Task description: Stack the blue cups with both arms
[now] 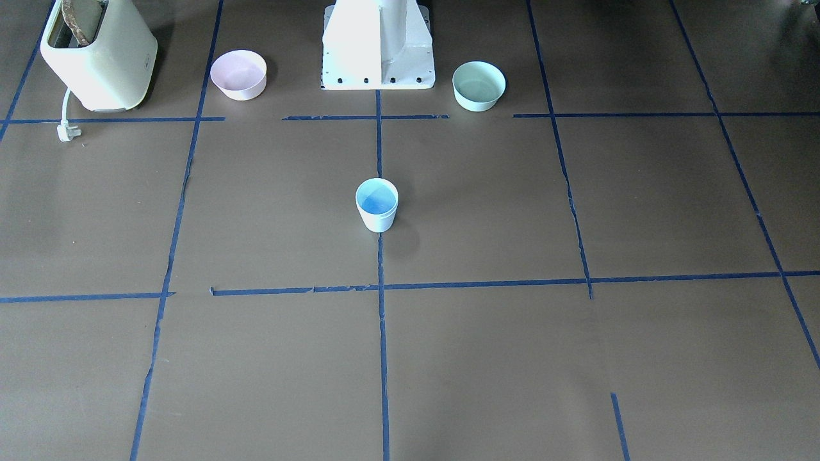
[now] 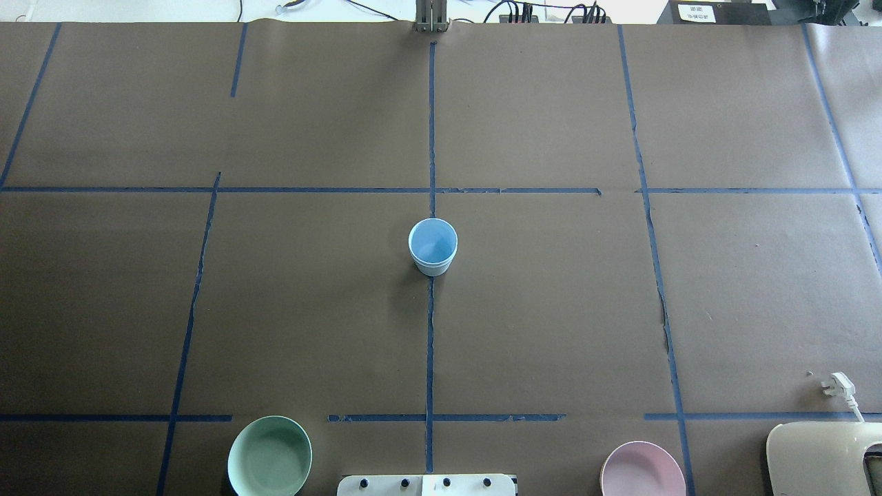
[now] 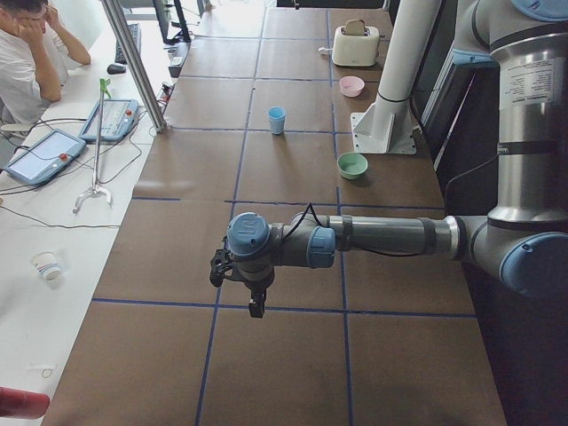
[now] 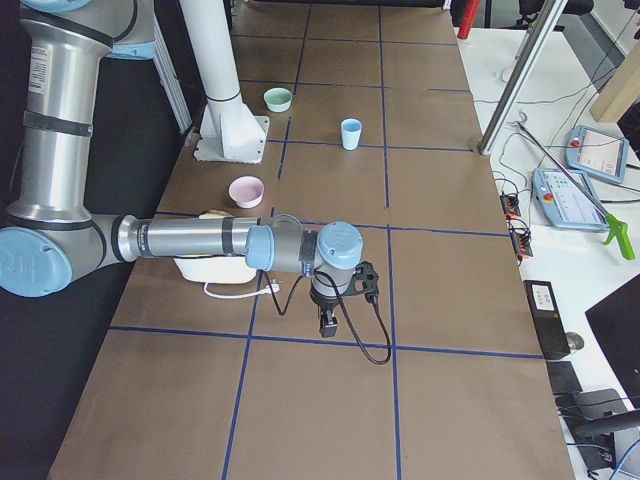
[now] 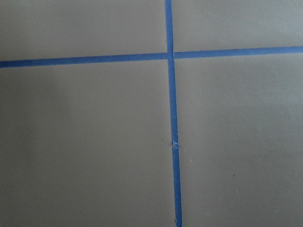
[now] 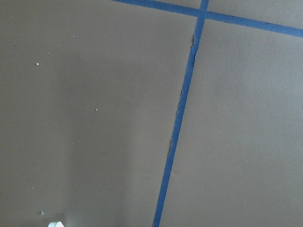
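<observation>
— Where does the blue cup (image 2: pixel 433 246) stand?

— It stands upright at the middle of the surface (image 2: pixel 551 310), on the centre tape line (image 2: pixel 430 344). It is well apart from the mint-green bowl (image 2: pixel 269 456) and the pink bowl (image 2: pixel 642 470), which sit either side of the white base column (image 1: pixel 378 45). Only one cup outline shows. Whether a second cup is nested inside it cannot be told.

— And the arms?

— The overhead and front-facing views show neither arm, only the cup, the bowls and a cream toaster (image 1: pixel 96 54). The side views alone catch them. The left arm (image 3: pixel 382 236) stretches level above its own end of the surface, with the left fingers (image 3: pixel 256 308) pointing down over a tape crossing (image 3: pixel 216 303). The right arm (image 4: pixel 200 240) lies out the same way at the opposite end, with the right fingers (image 4: pixel 327 325) pointing down. Both are far from the cup.

— Are the fingers open or closed?

— That cannot be told for either pair, because they are small and dark in the side views. The wrist cameras show no fingers, only brown surface crossed by blue tape.
</observation>
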`<state>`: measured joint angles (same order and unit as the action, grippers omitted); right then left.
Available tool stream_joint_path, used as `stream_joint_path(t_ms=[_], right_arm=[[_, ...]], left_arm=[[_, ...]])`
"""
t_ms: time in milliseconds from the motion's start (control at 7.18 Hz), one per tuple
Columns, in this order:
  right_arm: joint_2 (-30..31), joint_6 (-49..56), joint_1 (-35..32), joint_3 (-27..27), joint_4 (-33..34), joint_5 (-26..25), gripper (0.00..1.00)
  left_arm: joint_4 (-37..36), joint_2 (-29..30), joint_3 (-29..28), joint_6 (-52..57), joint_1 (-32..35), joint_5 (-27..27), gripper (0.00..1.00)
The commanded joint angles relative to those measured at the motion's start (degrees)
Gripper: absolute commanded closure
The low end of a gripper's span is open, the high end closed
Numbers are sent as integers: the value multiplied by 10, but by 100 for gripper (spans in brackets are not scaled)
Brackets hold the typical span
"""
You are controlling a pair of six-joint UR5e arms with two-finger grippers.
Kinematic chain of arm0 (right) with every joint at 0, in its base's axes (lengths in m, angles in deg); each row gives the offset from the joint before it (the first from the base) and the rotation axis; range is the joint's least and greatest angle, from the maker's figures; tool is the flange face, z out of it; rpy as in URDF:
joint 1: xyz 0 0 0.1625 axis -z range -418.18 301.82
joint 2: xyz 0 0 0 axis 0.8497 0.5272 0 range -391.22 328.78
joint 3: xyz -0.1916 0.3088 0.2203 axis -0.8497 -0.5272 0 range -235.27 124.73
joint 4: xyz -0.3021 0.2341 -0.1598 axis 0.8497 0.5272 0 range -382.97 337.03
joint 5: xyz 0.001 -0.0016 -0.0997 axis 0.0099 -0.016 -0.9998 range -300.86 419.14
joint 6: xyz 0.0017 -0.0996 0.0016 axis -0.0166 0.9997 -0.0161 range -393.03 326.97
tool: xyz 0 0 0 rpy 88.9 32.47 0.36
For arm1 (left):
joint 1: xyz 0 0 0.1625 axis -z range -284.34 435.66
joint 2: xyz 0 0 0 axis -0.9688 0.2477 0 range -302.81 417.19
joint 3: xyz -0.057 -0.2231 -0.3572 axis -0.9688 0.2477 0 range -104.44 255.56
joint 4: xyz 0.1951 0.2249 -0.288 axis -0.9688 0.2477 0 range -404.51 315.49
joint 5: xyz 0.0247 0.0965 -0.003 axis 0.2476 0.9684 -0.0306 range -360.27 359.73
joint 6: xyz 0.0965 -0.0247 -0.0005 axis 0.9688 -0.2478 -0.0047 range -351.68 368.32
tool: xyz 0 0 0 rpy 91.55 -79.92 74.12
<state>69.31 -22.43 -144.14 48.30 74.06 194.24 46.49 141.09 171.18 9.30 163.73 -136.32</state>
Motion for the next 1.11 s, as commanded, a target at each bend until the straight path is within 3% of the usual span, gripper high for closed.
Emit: stream_joint_path(t_ms=[0, 975], right_arm=[[-1, -5, 0, 0, 0, 2, 0], [-2, -5, 1, 0, 0, 3, 0]], left_arm=[[-1, -3, -5, -1, 0, -5, 0], [1, -25, 7, 0, -1, 0, 0]])
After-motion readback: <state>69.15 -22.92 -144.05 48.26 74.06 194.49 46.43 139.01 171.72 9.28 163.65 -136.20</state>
